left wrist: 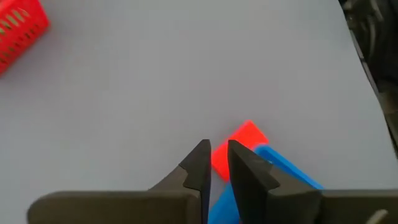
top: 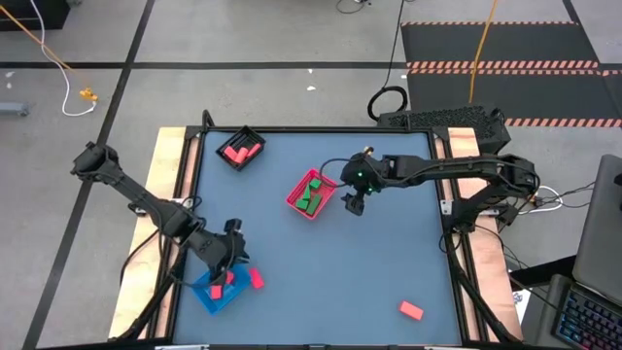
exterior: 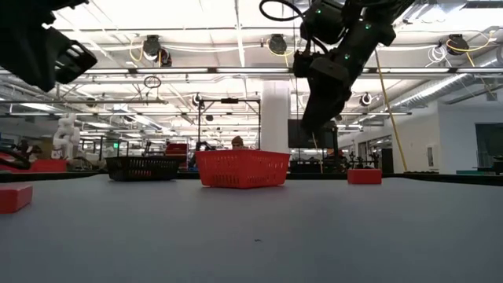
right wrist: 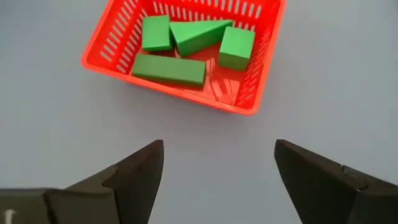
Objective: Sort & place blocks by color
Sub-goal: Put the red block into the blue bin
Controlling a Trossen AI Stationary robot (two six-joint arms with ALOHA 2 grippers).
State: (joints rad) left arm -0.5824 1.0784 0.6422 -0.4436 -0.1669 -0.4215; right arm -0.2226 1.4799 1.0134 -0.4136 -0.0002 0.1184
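Several green blocks (right wrist: 169,67) lie in the red tray (right wrist: 252,93) mid-table. Red blocks (top: 238,152) sit in the black tray (top: 255,136) at the far left. Two red blocks lie in the blue tray (top: 206,299) at the near left. Another red block (left wrist: 244,138) lies on the table right beside the blue tray. A fourth red block (top: 411,310) lies near the front right. My left gripper (left wrist: 217,148) hovers over the blue tray's corner, all but shut and holding nothing. My right gripper (right wrist: 217,152) hangs open just right of the red tray.
The blue-grey table mat (top: 389,262) lies bare between the red tray and the near-right block. Wooden borders (top: 167,165) run along both sides of the mat. In the low view the red tray (exterior: 242,168) and the black tray (exterior: 143,167) stand side by side.
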